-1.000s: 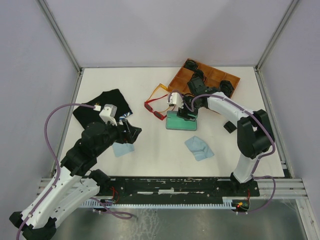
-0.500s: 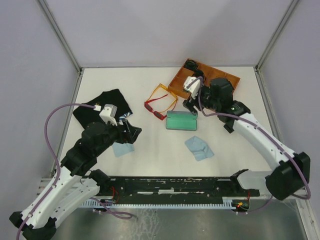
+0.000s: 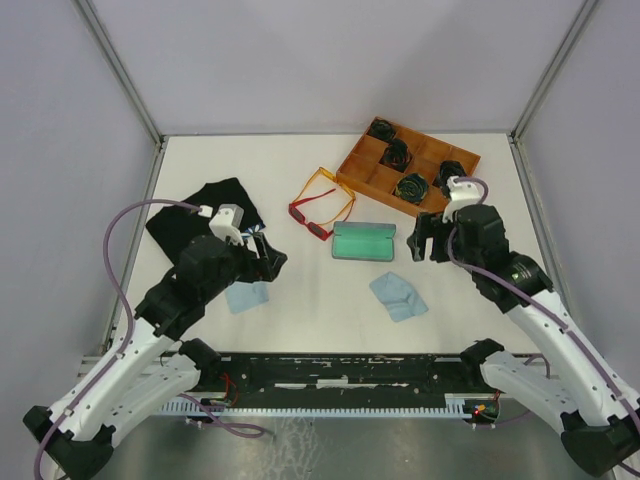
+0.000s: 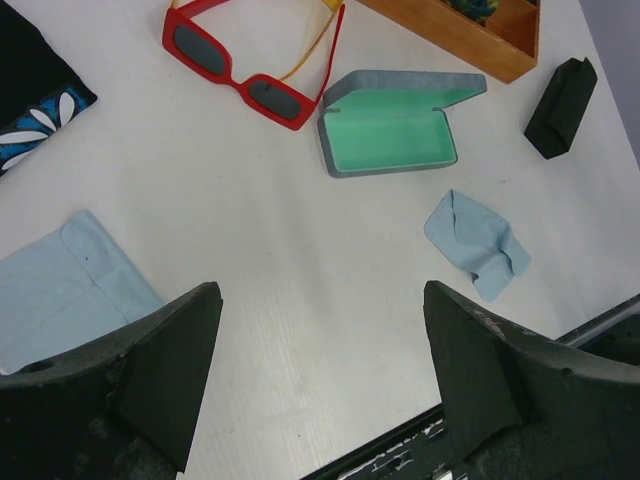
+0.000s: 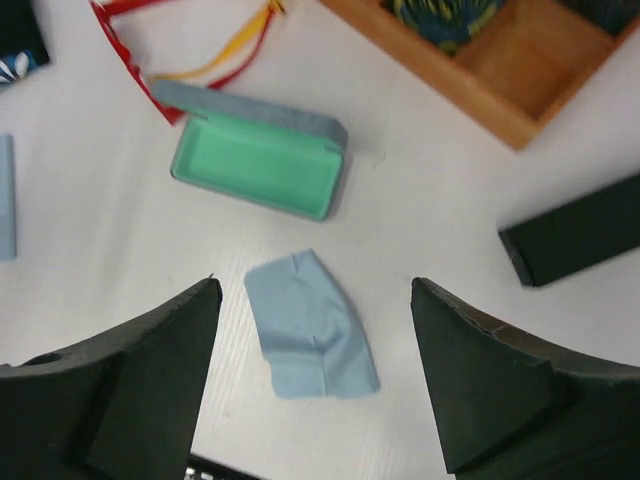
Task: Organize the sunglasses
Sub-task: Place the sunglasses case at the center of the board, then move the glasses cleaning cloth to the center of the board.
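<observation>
Sunglasses [image 4: 240, 75] in red lie just beside the open grey case [image 4: 395, 130], while left gripper [image 4: 320, 300] and right gripper [image 5: 312, 290] hover open, empty.

Seen from above, with the open case [image 3: 362, 241] at mid-table [image 3: 300, 320] as the dial's centre: the tray [image 3: 362, 155] lies at 1 o'clock, with bundles [image 3: 410, 187] in several of its compartments. The near sunglasses [image 3: 308, 220] lie at 10 o'clock, just beside the case. The far sunglasses [image 3: 322, 182] lie behind them, overlapping them. A cloth [image 3: 398, 295] lies at 5 o'clock and a second cloth [image 3: 245, 296] at 8. The fabric [image 3: 200, 215] lies at 9 o'clock, well apart. The closed case [image 4: 560, 92] lies at 3 o'clock, near the tray's corner.
</observation>
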You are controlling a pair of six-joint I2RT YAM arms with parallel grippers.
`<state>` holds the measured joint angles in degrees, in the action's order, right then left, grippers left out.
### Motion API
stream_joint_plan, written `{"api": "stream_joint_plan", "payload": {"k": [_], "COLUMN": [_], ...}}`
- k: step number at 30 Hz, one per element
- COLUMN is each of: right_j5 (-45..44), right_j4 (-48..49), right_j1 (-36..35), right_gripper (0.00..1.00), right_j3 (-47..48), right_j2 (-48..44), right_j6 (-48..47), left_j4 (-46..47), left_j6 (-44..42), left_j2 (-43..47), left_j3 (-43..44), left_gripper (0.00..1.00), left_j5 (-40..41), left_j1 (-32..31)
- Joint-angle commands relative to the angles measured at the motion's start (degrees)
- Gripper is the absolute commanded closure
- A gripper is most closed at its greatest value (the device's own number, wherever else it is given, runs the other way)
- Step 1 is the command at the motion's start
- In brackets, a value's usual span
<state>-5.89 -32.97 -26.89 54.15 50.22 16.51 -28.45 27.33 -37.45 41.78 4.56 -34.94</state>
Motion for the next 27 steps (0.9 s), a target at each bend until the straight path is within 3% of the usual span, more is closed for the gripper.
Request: {"api": "stream_joint_plan", "payload": {"k": [1, 4, 10, 20, 27], "right_j5": [-2.26, 4.87, 6.79, -5.18, -5.00], "right_j4": [-9.55, -8.84, -6.83, -3.21, 2.41], "right_j1": [-0.05, -0.07, -0.65, -11.99, -16.59], "right_gripper": [0.16, 0.17, 0.25, 0.30, 0.37], "right_j3": [-4.97, -8.86, -11.77, -13.35, -13.23], "right_j2": [-4.58, -5.53, 0.26, 9.94, 18.27], "right_j6": [9.79, 10.03, 13.18, 16.45, 16.89], "left_j4": [3.46, 2.58, 1.59, 4.63, 5.17], "left_j6": [4.26, 4.42, 4.86, 6.92, 7.78], "left_j2": [-1.69, -3.11, -5.08, -4.39, -3.66], "left_j3": [-0.86, -0.63, -0.54, -4.69, -6.06], "left_gripper": [0.11, 0.11, 0.11, 0.11, 0.12], "left_j5": [2.77, 4.86, 7.12, 5.45, 4.58], "left_j1": [0.29, 0.31, 0.31, 0.30, 0.31]}}
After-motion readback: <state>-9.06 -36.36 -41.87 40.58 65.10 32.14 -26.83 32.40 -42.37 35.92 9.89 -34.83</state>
